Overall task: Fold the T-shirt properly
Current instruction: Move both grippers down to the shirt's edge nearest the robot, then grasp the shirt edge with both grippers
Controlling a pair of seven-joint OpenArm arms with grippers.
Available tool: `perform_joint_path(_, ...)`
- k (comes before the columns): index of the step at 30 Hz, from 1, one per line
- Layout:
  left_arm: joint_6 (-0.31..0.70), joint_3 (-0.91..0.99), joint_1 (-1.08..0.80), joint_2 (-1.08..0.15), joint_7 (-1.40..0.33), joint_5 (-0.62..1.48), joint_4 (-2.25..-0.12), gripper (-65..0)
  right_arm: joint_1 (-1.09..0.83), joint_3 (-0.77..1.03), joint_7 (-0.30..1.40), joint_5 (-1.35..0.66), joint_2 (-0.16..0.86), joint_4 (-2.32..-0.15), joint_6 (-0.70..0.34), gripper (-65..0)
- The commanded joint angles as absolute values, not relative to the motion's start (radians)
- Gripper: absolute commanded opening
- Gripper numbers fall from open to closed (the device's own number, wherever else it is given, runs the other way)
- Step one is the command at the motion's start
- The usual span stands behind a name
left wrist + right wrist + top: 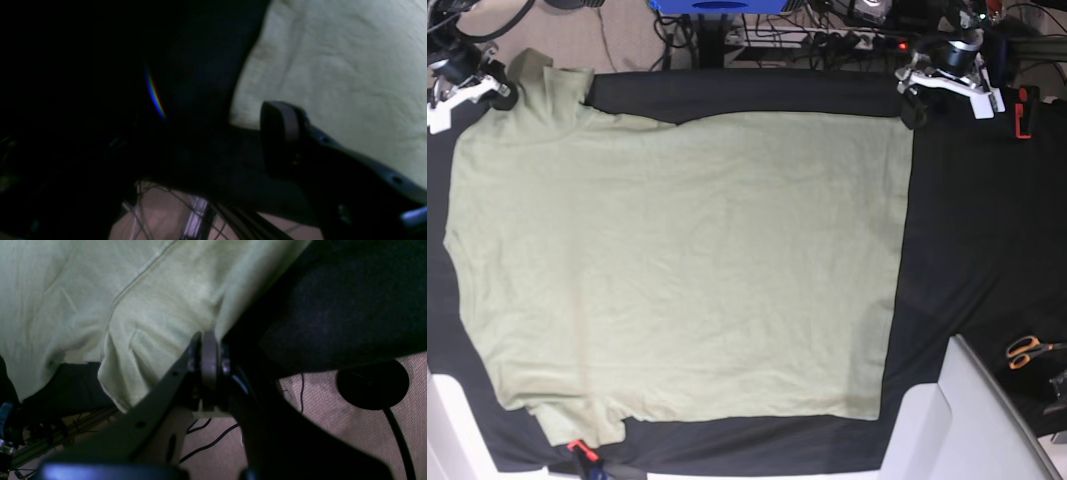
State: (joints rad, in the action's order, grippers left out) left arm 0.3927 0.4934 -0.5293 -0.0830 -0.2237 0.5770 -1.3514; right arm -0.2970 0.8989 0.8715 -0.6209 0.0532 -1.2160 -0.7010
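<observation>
From above, the T-shirt (677, 260) lies spread flat across the black-clothed bench (967, 250), its hem edge running down the right side of that view and a sleeve reaching toward the top left corner. Orange-handled scissors (1027, 350) lie on the cloth at the far right, well apart from the shirt.

The right gripper (499, 92) sits at that top left corner, against the sleeve, but the overhead view is too coarse to show its hold. The right wrist camera settles it: the right gripper's (209, 355) jaws are pressed together on the sleeve's edge, the green fabric gathered into creases above them, with bare floor and cables below the bench edge.

The left gripper (911, 105) is at the shirt's top right corner in the overhead view. Up close, only one finger (280, 133) shows, overlapping the shirt's edge at its corner with nothing in it; the jaws look released.
</observation>
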Motion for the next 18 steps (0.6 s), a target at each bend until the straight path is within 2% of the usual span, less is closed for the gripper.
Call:
perform_joint_path(1, 0.400, 0.475, -0.530, -0.084, -0.229, 0.582, -1.360, -21.6, -0.305, 0.897, 0.897, -0.585, 0.062, -1.218, -0.698, -64.4)
perform_joint_path(6, 0.398, 0.398, -0.518, -0.079, -0.229, 0.582, -1.357, -21.6, -0.305, 0.897, 0.897, -0.585, 0.062, -1.218, -0.698, -64.4)
perform_joint_path(16, 0.398, 0.398, -0.461, -0.059, -0.229, 0.584, -1.287, -22.2, -0.305, 0.897, 0.897, -0.584, 0.074, -1.216, -0.698, -64.4)
perform_joint_path(17, 0.398, 0.398, -0.461, -0.059, -0.229, 0.584, -1.287, -24.5, -0.305, 0.897, 0.897, -0.584, 0.074, -1.216, -0.698, -64.4)
perform_joint_path(18, 0.398, 0.395, -0.460, -0.059, -0.229, 0.584, -1.285, -29.6, -0.305, 0.897, 0.897, -0.584, 0.074, -1.216, -0.698, -64.4)
